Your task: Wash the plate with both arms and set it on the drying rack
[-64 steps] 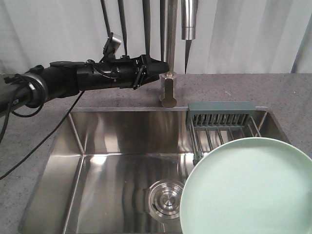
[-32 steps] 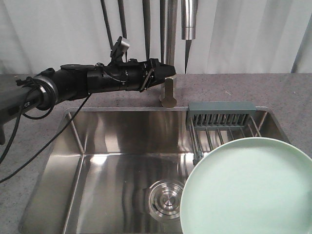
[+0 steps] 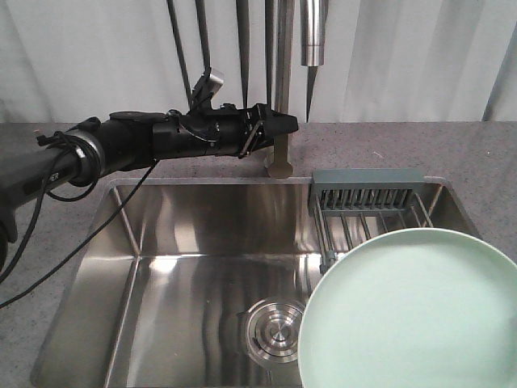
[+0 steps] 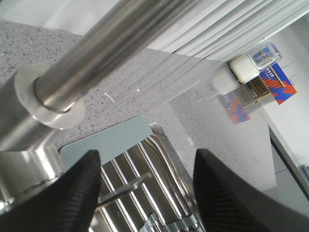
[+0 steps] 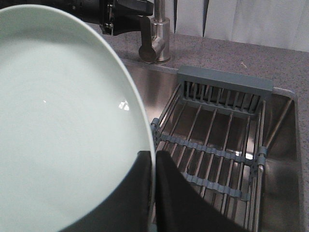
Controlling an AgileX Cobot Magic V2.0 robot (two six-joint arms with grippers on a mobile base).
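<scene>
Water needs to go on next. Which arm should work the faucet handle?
Left. The left claw is open and close to the faucet handle, while the right claw is shut on the rim of the plate, holding it over the sink.

One plate [image 3: 408, 311], one drying rack [image 3: 367, 198], one sink [image 3: 161, 242], one faucet [image 3: 313, 32], one drain [image 3: 273, 330], maybe five dark strips [image 3: 242, 40].

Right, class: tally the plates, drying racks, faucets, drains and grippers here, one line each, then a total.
plate: 1
drying rack: 1
faucet: 1
sink drain: 1
grippers: 2, left gripper and right gripper
Total: 6
</scene>
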